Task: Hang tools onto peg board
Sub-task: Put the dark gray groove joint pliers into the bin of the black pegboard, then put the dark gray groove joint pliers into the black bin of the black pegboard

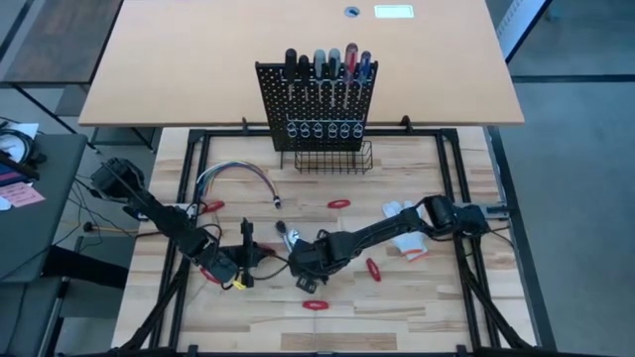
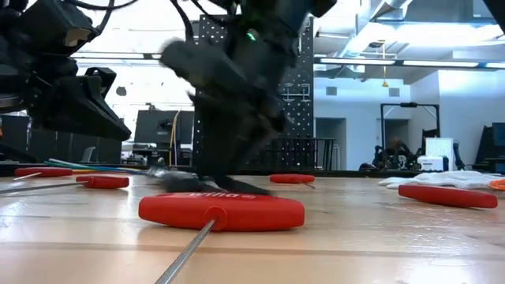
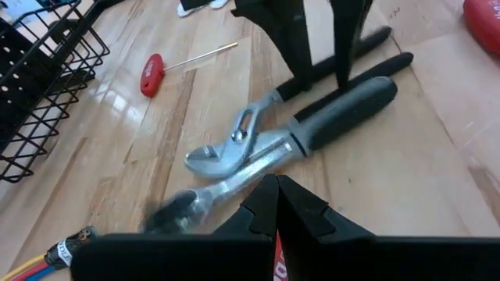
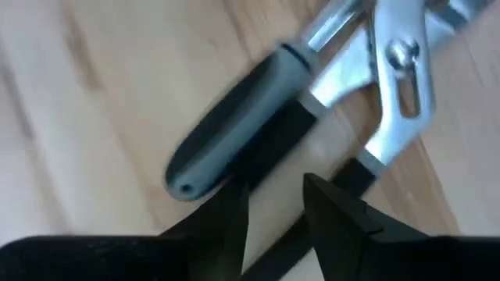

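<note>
Grey-and-black handles lie right at your right gripper (image 4: 275,204): its fingers (image 4: 223,222) stand narrowly parted, one tip on each side of the black handle of the pliers (image 3: 266,144), not closed on it. The pliers lie flat on the worktop (image 1: 417,288), silver jaws pointing away from those fingers. Your left gripper (image 3: 275,204) has its fingers pressed together, empty, just short of the pliers' metal end. The peg board (image 1: 317,104) stands well beyond both.

Faint raised lettering is seen on the nearest red T-handle (image 2: 222,211) in the low view; it cannot be read. No other text is legible.
</note>
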Motion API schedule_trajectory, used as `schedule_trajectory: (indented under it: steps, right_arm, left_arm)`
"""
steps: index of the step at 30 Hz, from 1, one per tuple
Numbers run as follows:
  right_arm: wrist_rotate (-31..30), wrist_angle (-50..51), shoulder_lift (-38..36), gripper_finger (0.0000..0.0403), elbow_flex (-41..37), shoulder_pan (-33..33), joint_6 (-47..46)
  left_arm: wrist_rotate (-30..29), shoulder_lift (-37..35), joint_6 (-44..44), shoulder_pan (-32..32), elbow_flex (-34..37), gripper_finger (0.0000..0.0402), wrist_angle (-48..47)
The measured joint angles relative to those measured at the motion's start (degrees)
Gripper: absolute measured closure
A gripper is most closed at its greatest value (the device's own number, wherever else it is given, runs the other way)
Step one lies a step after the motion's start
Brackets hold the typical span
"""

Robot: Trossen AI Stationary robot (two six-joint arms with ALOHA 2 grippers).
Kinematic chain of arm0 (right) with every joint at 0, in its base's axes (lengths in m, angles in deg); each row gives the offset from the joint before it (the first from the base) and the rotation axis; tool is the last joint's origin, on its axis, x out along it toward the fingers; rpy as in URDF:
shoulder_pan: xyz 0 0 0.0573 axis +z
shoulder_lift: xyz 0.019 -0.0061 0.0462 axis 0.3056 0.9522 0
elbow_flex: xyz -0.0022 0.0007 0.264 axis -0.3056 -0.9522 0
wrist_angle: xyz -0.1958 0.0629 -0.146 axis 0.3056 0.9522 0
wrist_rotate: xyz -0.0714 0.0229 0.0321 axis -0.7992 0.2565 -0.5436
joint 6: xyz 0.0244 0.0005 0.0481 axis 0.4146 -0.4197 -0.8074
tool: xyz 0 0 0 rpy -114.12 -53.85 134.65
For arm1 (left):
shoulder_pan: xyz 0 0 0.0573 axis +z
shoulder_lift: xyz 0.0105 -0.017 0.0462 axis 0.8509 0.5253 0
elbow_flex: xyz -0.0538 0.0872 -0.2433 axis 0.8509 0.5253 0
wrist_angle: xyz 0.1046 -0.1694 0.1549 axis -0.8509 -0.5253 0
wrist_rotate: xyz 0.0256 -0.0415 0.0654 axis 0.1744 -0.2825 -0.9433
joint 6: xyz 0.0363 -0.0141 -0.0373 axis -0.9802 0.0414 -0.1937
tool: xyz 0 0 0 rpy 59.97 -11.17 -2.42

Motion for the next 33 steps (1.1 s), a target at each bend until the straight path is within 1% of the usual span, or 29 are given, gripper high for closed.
schedule_trajectory:
  steps: [5,9,12,15,17,20,21,24,28,33]
  right_arm:
    - [-5.61,8.0,-2.41,0.0275,-0.25,0.39,2.35]
    - [-9.65,9.63,-4.45,0.0274,-0.09,0.59,4.36]
    - [-10.13,7.8,-5.04,0.0269,-0.09,0.79,4.41]
    - [-9.15,5.23,-5.28,0.0241,-0.09,0.87,3.61]
    - [-7.49,3.69,-5.39,0.0207,-0.07,0.78,3.51]
    - [-2.81,2.26,-5.37,0.0148,-0.07,-0.07,3.77]
    - [-2.07,2.29,-5.37,0.0131,-0.07,-0.38,3.14]
    - [-3.05,3.28,-5.37,0.0094,-0.07,-1.18,0.03]
    - [-6.77,3.46,-5.37,0.0076,-0.07,-1.21,-1.72]
    - [-8.04,6.57,-5.35,0.0074,-0.07,-0.79,-4.5]
  left_arm:
    - [-0.04,-0.02,0.09,0.0,0.0,0.0401,0.01]
    - [-0.04,-0.02,0.13,0.0,0.0,0.0401,0.06]
    - [-0.04,-0.02,0.13,0.0,0.0,0.0401,0.08]
    - [-0.04,-0.02,0.37,0.0,0.0,0.0401,0.05]
    - [-0.04,-0.02,0.51,0.0,0.0,0.0401,0.1]
    - [-0.04,-0.02,0.57,0.0,0.0,0.0401,0.08]
    - [-0.04,-0.02,0.57,0.0,0.0,0.0401,0.08]
    - [-0.04,-0.02,0.57,0.0,0.0,0.0401,0.04]
    - [-0.04,-0.02,0.57,0.0,0.01,0.0401,-0.14]
    - [-0.04,-0.02,1.08,0.0,0.04,0.0401,-1.34]
